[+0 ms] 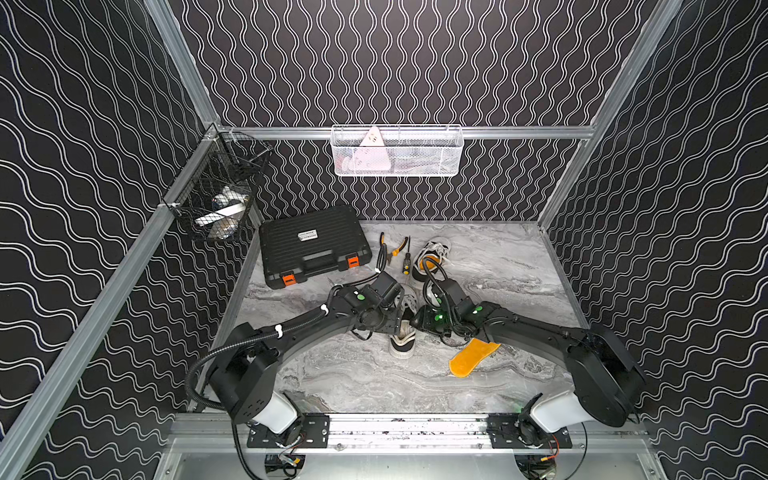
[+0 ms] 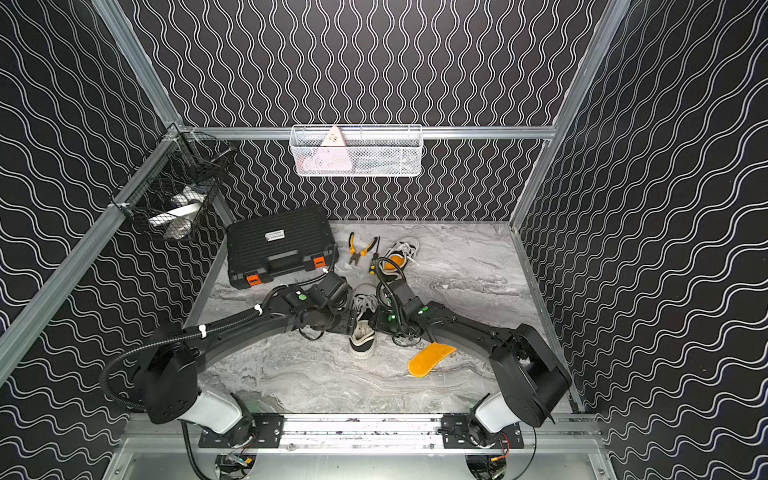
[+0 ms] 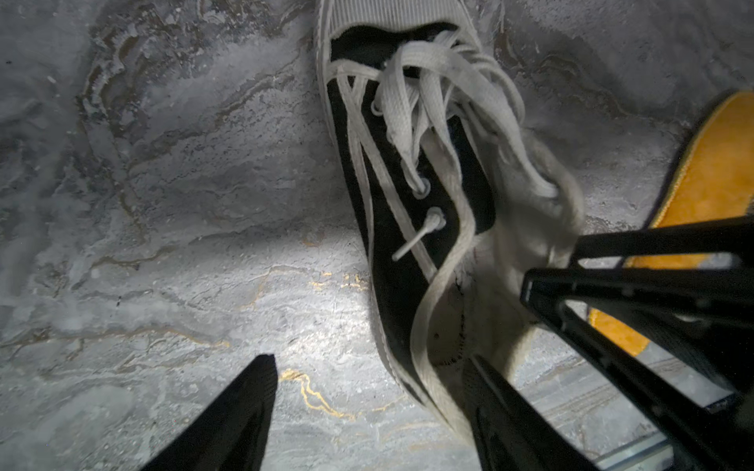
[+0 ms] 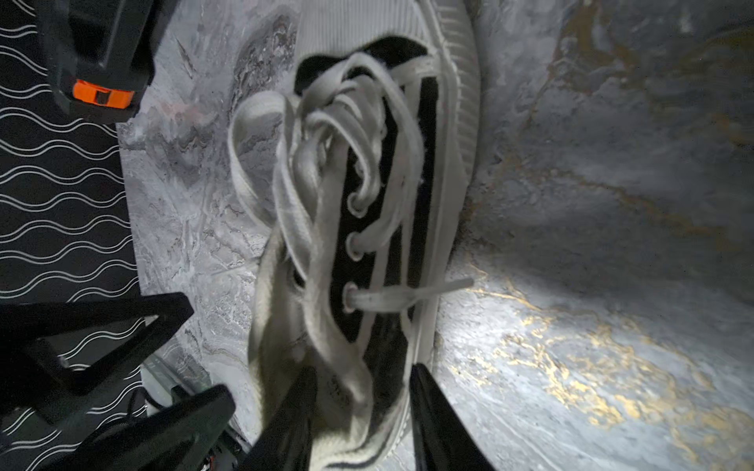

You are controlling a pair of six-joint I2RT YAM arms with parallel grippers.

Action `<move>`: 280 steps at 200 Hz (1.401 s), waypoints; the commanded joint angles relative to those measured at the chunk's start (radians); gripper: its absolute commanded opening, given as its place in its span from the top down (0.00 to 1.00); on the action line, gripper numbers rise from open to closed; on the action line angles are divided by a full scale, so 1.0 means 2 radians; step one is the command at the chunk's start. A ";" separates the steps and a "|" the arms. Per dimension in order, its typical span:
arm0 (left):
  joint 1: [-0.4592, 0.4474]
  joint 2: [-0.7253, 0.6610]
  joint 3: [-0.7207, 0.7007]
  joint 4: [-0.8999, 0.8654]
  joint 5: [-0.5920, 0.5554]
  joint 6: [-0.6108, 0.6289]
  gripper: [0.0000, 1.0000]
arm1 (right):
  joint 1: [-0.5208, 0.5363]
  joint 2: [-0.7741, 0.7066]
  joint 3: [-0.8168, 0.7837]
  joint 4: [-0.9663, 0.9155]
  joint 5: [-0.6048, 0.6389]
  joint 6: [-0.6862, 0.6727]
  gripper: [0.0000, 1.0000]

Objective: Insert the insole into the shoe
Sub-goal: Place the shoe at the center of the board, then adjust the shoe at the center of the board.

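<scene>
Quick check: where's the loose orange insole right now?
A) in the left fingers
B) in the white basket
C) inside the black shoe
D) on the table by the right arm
D: in a top view the orange insole lies flat on the table, outside the black shoe.

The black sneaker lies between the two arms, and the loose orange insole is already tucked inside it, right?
Only the insole part is wrong: the orange insole lies outside the black sneaker, flat on the table beside it, not touching. Both top views show this.
</scene>
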 commanded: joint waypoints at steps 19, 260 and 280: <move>-0.004 0.031 0.021 0.028 -0.009 -0.007 0.23 | 0.000 0.025 0.035 -0.036 0.039 -0.025 0.62; -0.012 -0.054 0.021 0.027 0.046 0.132 0.62 | -0.072 -0.033 0.036 -0.058 -0.043 -0.096 0.56; -0.020 -0.024 0.043 0.021 0.067 0.174 0.69 | -0.126 -0.059 0.001 -0.049 -0.058 -0.089 0.55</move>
